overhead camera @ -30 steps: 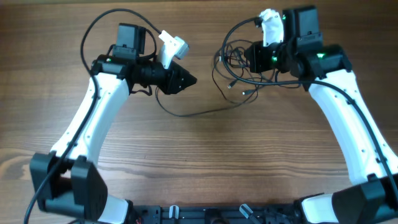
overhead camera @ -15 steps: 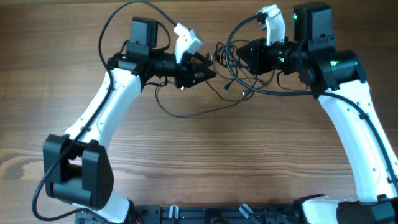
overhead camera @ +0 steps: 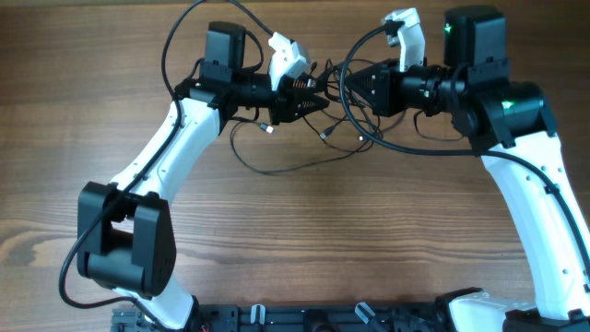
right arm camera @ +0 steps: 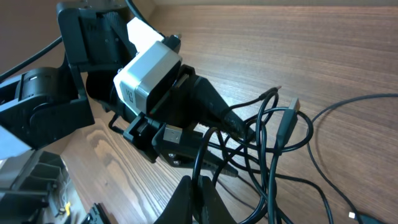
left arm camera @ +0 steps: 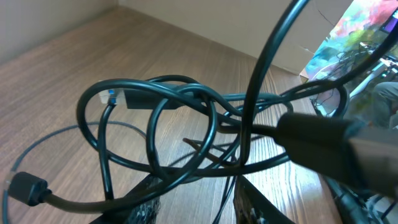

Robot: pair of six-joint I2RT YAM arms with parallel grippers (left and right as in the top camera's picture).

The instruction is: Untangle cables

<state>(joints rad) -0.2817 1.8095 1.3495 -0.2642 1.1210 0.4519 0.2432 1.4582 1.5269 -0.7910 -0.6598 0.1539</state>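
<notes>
The cables are a tangle of thin black wires hanging between my two grippers, with one long loop trailing on the wooden table. My right gripper is shut on one strand of the tangle; its fingertips pinch it from the right. My left gripper stands open, pushed into the tangle from the left. In the left wrist view, loops of cable cross just above its fingers, and one strand runs between them without being gripped. A USB plug hangs beside the left gripper.
Thicker black cords of the arms arch over the left arm and sag below the right gripper. The white wrist camera housings sit close above the tangle. Bare wooden table lies toward the front.
Both grippers have come toward each other at the table's far middle. The left gripper has moved right into the tangle. The right gripper, still shut on its strand, has shifted left.
</notes>
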